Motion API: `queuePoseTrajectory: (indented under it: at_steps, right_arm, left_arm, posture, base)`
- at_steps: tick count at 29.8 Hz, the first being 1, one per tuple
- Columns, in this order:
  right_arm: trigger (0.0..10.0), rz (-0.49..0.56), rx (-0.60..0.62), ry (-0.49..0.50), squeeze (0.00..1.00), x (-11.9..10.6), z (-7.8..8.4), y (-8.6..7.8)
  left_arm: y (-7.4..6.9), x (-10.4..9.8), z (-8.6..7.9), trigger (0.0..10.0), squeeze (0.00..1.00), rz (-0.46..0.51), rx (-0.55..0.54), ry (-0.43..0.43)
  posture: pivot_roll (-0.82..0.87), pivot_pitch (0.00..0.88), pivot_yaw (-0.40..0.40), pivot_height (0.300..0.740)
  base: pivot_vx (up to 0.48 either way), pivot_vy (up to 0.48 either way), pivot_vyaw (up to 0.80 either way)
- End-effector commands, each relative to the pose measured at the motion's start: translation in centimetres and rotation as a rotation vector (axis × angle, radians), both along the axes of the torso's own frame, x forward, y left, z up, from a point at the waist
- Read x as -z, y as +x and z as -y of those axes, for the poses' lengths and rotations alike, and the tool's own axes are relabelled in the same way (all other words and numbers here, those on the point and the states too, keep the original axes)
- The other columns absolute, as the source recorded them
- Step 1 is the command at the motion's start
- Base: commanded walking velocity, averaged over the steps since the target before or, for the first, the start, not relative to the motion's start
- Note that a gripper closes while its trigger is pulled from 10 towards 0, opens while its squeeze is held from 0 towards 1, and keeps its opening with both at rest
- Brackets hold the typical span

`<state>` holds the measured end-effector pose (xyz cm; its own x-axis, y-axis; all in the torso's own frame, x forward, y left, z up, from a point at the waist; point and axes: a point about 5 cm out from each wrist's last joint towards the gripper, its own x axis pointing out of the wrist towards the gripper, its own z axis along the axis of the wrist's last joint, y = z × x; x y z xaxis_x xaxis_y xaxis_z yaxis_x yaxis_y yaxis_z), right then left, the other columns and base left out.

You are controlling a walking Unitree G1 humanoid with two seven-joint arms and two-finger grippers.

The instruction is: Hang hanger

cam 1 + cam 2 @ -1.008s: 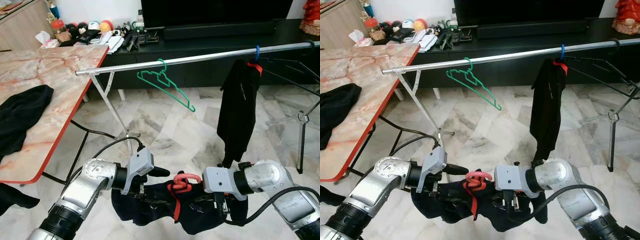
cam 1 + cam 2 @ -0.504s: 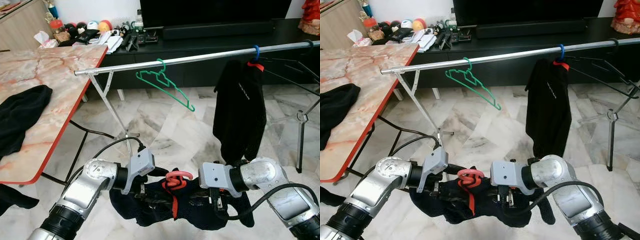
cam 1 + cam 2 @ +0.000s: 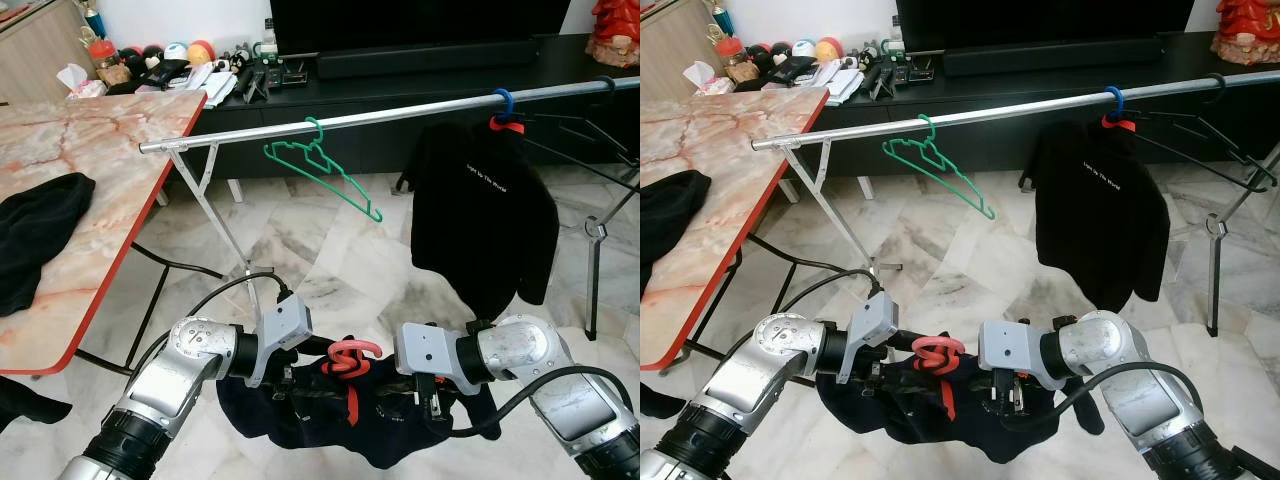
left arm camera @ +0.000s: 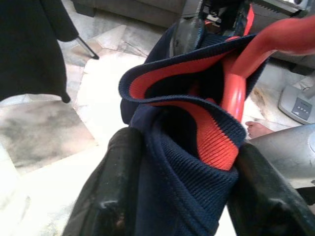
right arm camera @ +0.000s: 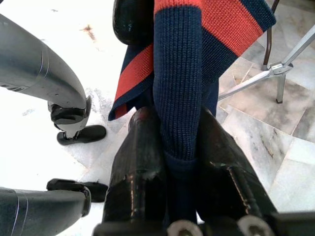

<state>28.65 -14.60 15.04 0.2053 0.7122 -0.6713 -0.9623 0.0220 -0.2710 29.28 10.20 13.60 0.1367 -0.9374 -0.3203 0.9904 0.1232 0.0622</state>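
Observation:
A red hanger (image 3: 350, 352) carries a navy sweater (image 3: 320, 425) with a red-lined collar, held low in front of me between both arms. My left gripper (image 3: 290, 385) is shut on the sweater's collar beside the hanger's hook (image 4: 236, 93), one finger (image 4: 113, 187) on each side of the knit. My right gripper (image 5: 179, 147) is shut on the navy and red fabric (image 5: 179, 83) at the other shoulder. The silver rail (image 3: 400, 112) runs across above and beyond the hanger. An empty green hanger (image 3: 325, 170) hangs on it.
A black T-shirt (image 3: 485, 215) hangs on the rail at the right by a blue hook, with empty black hangers (image 3: 1210, 135) beyond it. A marble-topped table (image 3: 110, 170) with a black cloth (image 3: 35, 235) stands at the left. A dark TV console (image 3: 420, 70) lies behind.
The black T-shirt on the rail has swung from edge-on to facing me. The view has shifted a little. Both grippers still hold the sweater, now slightly further left.

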Motion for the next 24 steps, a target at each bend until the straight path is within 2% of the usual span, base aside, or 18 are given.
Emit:
queuePoseTrajectory:
  at_steps: [1,11,20,21,22,23,24]
  right_arm:
    - [0.0,0.081,-0.034,0.082,0.0,-2.2,-1.1,0.2]
    - [0.0,0.079,-0.029,0.079,0.0,-2.0,-0.7,0.5]
    - [0.0,0.072,-0.02,0.074,0.0,-1.6,-0.5,0.7]
    - [2.6,0.073,-0.012,0.071,0.0,-1.4,-0.4,0.8]
    - [5.7,0.081,-0.003,0.064,0.0,-1.3,-0.3,1.0]
    - [5.7,0.085,0.0,0.062,0.0,-1.2,-0.2,1.0]
    - [10.0,0.069,0.002,0.056,0.0,-1.0,-0.2,1.0]
  left_arm:
    - [-0.5,0.4,0.1,0.0,0.0,-0.031,0.029,0.009]
    - [-1.1,0.3,0.1,0.0,0.0,-0.052,0.08,0.005]
    - [-1.1,0.5,-0.3,0.0,0.0,-0.062,0.068,0.004]
    - [-1.4,0.6,-0.4,0.0,0.0,-0.067,0.072,0.007]
    - [-1.5,0.6,-0.6,0.0,0.0,-0.073,0.067,0.005]
    - [-1.5,0.6,-0.6,0.0,0.0,-0.075,0.065,0.004]
    - [-1.5,0.7,-0.9,0.0,0.0,-0.076,0.053,0.007]
  posture:
    - [-0.08,0.154,0.114,0.74]
    - [-0.08,0.139,0.111,0.74]
    - [-0.08,0.103,0.104,0.74]
    - [-0.08,0.094,0.103,0.74]
    - [-0.08,0.086,0.103,0.74]
    - [-0.08,0.086,0.103,0.74]
    - [-0.08,0.07,0.098,0.74]
  base:
    - [0.0,0.0,0.0]
    - [0.0,0.0,0.0]
    - [0.0,0.0,0.0]
    - [0.0,0.0,0.0]
    - [0.0,0.0,0.0]
    - [0.0,0.0,0.0]
    - [0.0,0.0,0.0]
